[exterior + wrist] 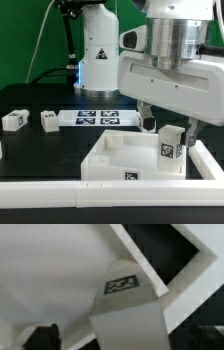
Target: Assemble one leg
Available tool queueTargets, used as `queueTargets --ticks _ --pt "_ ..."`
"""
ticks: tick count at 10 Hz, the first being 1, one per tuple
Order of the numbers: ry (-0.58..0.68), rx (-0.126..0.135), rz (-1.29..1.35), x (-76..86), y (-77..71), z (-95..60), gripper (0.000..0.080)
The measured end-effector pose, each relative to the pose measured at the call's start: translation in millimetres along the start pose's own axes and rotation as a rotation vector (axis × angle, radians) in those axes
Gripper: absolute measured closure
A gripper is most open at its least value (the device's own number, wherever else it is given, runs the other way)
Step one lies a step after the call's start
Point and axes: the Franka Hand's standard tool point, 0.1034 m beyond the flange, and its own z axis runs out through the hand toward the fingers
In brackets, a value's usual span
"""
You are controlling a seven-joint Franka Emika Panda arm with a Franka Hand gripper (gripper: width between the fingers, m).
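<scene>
A leg (170, 143), a small white peg with a black-and-white tag, stands upright at the white tray's (115, 160) corner on the exterior view's right. In the wrist view the leg (125, 308) rises over the tray's rim (140, 252), tag facing the camera. My gripper (170, 128) is right above it and open. Its dark fingers (42, 336) straddle the leg (125, 339) with a gap on each side, not touching it.
Two more white legs (13, 120) (48, 120) lie on the black table at the exterior view's left. The marker board (97, 118) lies behind the tray. A white rail (50, 188) runs along the front. The arm's base (100, 45) stands at the back.
</scene>
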Motion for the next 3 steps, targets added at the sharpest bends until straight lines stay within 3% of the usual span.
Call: queueTargets --ticks 3 --pt "0.000 0.000 0.000 0.0 0.0 0.0 0.0151"
